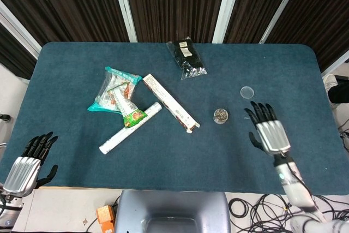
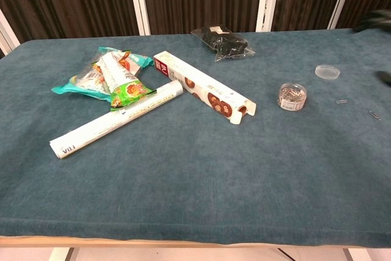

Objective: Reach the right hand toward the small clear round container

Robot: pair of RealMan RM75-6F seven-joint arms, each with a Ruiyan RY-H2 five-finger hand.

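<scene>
Two hands are showing in the head view. Left hand (image 1: 20, 172) is hovering at the near left corner of the table (image 1: 65, 64), fingers apart, holding nothing. Right hand (image 1: 270, 135) is hovering over the near right part of the cloth, fingers spread and empty, well apart from the container.

One small clear round container (image 2: 291, 96) is standing upright right of centre, holding what look like paper clips; nothing is touching it. Two loose clips (image 2: 342, 101) are lying on the cloth to its right in the chest view.

One white tube (image 1: 130, 127) is lying diagonally left of centre, its far end just beside one long carton (image 1: 170, 102), also diagonal.

Snack packets (image 1: 117, 95) are overlapping in a pile at the left; the exact count is unclear, at least two, the nearest one lying across the tube.

One clear lid (image 1: 247, 91) is lying flat beyond the container, apart from it.

One black bag (image 1: 186, 58) is lying farthest back, near the far edge.
</scene>
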